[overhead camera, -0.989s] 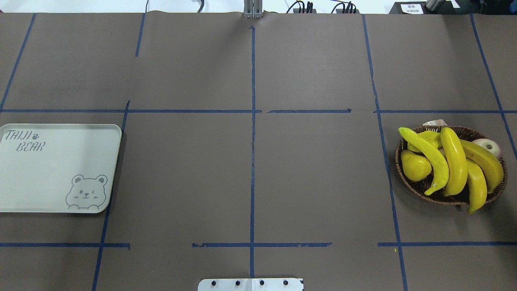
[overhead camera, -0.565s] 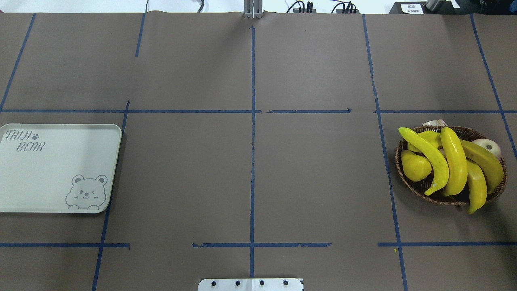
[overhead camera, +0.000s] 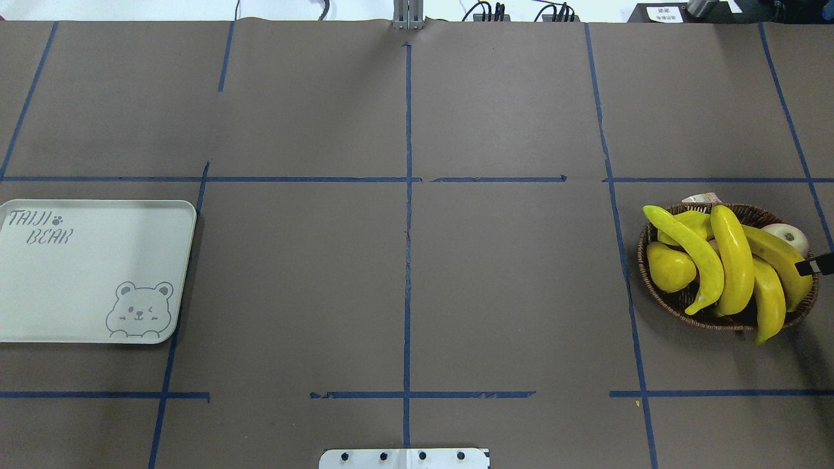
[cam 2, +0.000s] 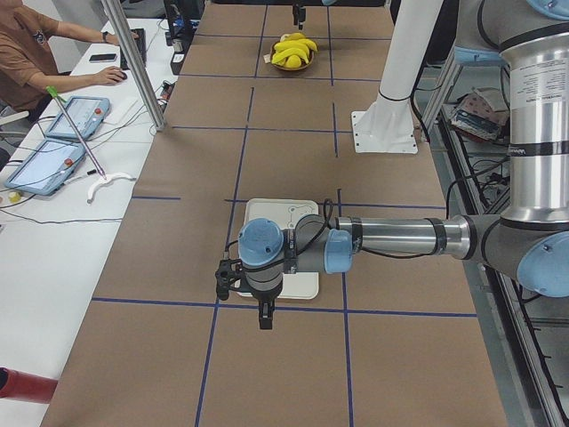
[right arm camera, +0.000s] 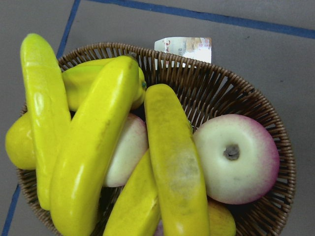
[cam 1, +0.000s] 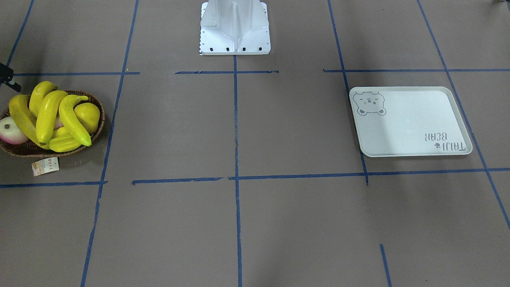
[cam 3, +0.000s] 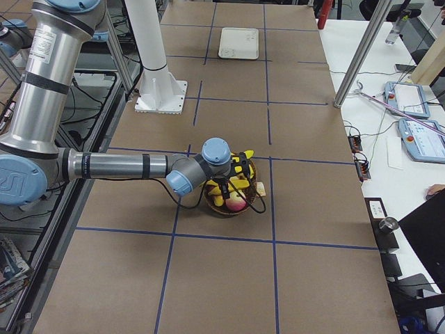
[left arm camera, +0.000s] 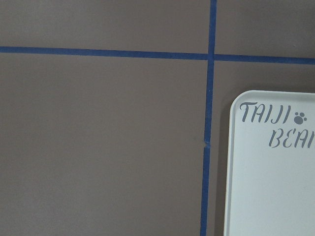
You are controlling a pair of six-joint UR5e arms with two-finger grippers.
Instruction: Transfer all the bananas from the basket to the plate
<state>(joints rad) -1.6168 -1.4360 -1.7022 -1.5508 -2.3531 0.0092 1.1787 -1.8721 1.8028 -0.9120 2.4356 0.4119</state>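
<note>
Since a second ago my right gripper (overhead camera: 814,266) has edged over the basket (overhead camera: 674,305); just a sliver shows, so whether it is open or closed I cannot tell, but it is empty. All bananas (overhead camera: 733,260) lie inside. Approach, I judge; next, lower onto the topmost.

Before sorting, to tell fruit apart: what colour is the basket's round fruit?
Round fruit: whitish, pink-blushed; clearest in right wrist view.

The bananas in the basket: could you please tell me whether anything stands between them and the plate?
Nothing visible does. Between the basket and the plate the table shows only its flat blue tape lines; the bananas lie atop the pile.
</note>
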